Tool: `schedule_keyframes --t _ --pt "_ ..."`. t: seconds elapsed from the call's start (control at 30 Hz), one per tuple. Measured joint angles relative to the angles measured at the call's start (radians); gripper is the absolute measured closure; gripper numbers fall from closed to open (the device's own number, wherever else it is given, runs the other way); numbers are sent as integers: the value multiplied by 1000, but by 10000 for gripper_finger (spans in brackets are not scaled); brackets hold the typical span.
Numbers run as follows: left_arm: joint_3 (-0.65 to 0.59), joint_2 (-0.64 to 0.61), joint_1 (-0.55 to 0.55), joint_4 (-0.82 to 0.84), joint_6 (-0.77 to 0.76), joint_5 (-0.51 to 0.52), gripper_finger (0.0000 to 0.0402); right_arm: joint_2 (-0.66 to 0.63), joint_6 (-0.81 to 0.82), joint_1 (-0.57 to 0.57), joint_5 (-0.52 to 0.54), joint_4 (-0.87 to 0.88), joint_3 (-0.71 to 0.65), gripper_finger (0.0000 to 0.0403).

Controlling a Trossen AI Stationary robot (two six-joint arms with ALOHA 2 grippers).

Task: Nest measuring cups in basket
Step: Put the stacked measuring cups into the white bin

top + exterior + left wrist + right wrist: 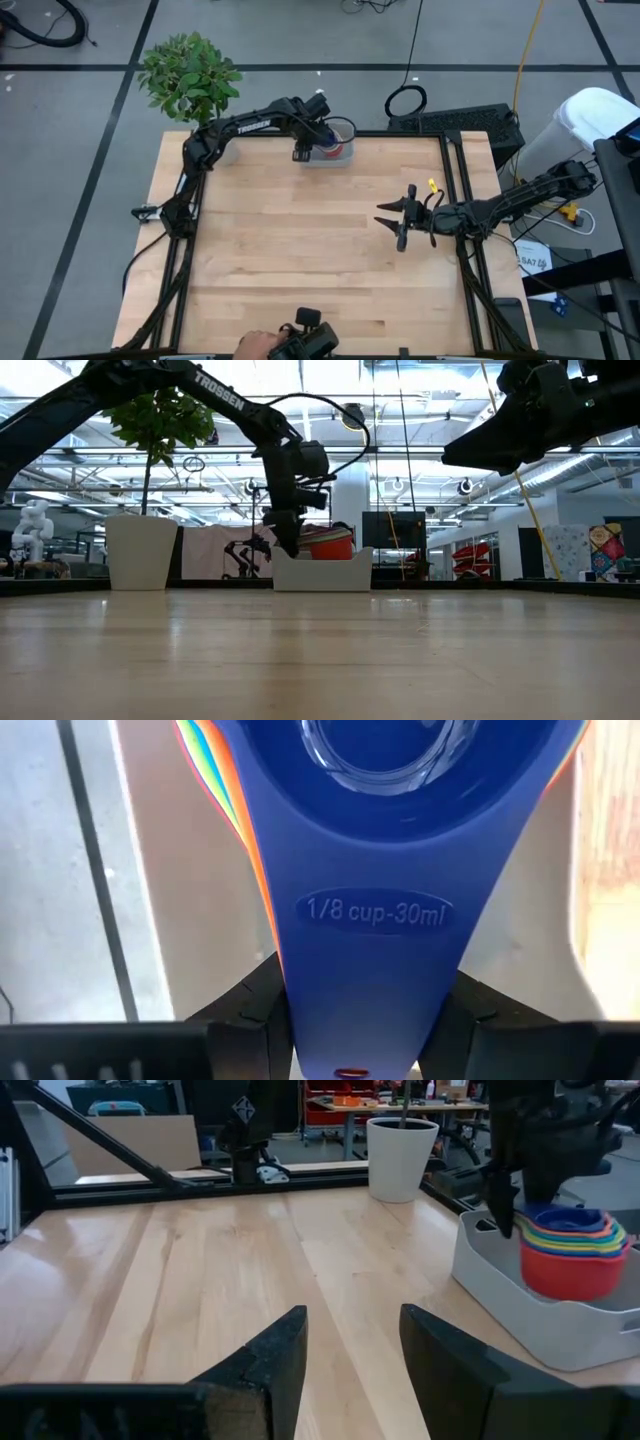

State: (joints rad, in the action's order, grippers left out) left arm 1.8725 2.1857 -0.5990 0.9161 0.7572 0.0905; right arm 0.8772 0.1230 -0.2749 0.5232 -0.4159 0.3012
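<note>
The measuring cups sit nested in a stack point(570, 1255) inside the pale grey basket point(336, 160) point(320, 573) point(510, 1295) at the table's far edge, with red lowest in view and dark blue on top. The top cup point(400, 780) reads "1/8 cup-30ml". My left gripper point(300, 152) point(285, 538) point(365, 1015) stands over the basket's left end, pointing down, shut on that blue cup's handle. My right gripper point(393, 222) point(350, 1350) hovers open above the table's right middle and touches nothing. My left gripper holds the dark blue cup by its flat handle point(370, 970), pinched edge to edge between the two fingers point(250, 1010), near the handle's free end. The fingers come from above, pointing down, along the handle. The cup's bowl lies in the stack of other cups in the basket.
A white plant pot point(138, 550) point(402, 1155) with a leafy plant point(190, 75) stands at the table's far left corner. Bare wood lies between the basket and my right gripper. A person's hand point(258, 345) with a dark device shows at the near edge.
</note>
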Motion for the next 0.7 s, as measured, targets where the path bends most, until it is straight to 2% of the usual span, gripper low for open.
schedule_keyframes --t 0.7 --pt "0 31 -8 -8 -1 -1 257 0 -1 0 0 1 0 248"
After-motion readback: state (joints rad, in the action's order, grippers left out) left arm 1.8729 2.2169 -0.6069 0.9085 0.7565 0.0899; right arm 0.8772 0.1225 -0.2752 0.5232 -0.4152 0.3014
